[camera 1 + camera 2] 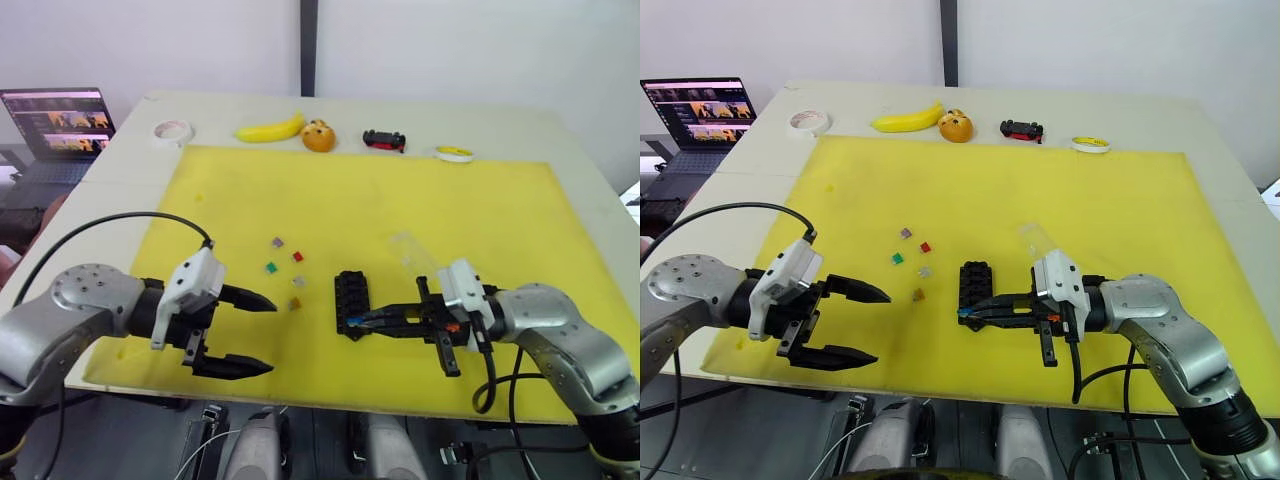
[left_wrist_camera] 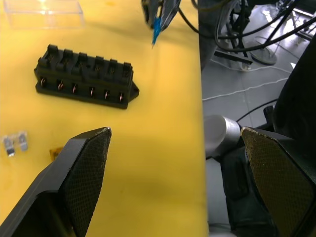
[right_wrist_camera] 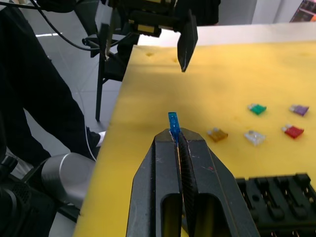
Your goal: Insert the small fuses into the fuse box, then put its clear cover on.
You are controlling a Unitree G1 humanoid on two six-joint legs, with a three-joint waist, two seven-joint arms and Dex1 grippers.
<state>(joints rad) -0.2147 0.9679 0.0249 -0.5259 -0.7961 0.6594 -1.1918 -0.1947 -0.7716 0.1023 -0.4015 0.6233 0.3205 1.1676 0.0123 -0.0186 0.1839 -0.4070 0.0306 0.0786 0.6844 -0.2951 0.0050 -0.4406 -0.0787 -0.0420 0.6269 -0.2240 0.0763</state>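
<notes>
Fuses first: one small blue blade fuse (image 3: 172, 121) is pinched between the closed jaws of the right gripper (image 3: 177, 137), with only its upper end standing proud of the fingertips, beside the near end of the small black rectangular plastic fuse box (image 1: 351, 301) that lies on the yellow mat (image 1: 480, 210) covering the tabletop. Five more tiny coloured plastic fuses (image 1: 287, 271) lie loose on the mat at about 10 o'clock from the box, and the thin transparent rectangular cover (image 1: 412, 250) rests at about 1 o'clock from it, near the right wrist. The left gripper (image 1: 252, 333) hangs at about 8 o'clock from the box, jaws wide open and empty. A fuse this size is probably light, stiff and smooth-sided, so it could twist or slip in the pads; holding it by its plastic head, blades free and square to a slot, seems safest. The cover looks thin and likely flexes, so its long edges are the place to take it. From the left wrist come the box's single row of slots and metal contacts along its side; from the right wrist comes how little of the fuse shows beyond the pads.
</notes>
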